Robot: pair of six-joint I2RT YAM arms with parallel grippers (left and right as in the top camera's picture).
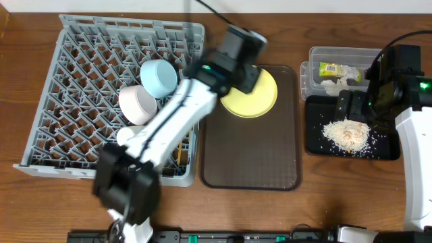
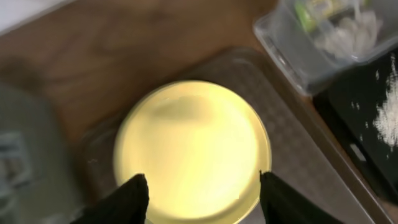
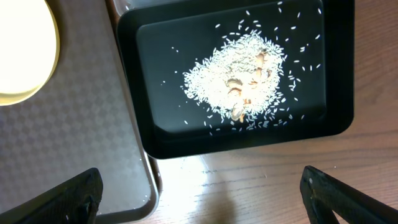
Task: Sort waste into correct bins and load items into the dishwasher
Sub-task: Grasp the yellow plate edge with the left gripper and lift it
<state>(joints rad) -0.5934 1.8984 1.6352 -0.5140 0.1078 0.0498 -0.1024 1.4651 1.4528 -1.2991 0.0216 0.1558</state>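
The round yellow plate (image 1: 260,98) (image 2: 193,146) lies flat at the far end of the dark-brown serving tray (image 1: 251,158). My left gripper (image 1: 244,75) (image 2: 204,186) hovers over it, open, one finger at each side of the plate's near rim. The grey dish rack (image 1: 74,74) holds a light-blue bowl (image 1: 160,77), a white bowl (image 1: 138,102) and a small white cup (image 1: 125,136). The clear tub (image 1: 314,79) contains the wrapper (image 1: 332,68) and tissue (image 1: 333,85). Rice scraps (image 1: 347,133) (image 3: 239,81) lie in the black tray (image 1: 316,142) (image 3: 130,93). My right gripper (image 1: 358,108) (image 3: 200,186) stands open and empty above that tray's near edge.
The left arm stretches diagonally across the rack's right side. The serving tray's corner (image 3: 74,124) nearly touches the black tray. Bare wooden table (image 3: 249,186) shows below the right gripper. The tub (image 2: 280,43) and black tray (image 2: 360,124) sit right of the plate.
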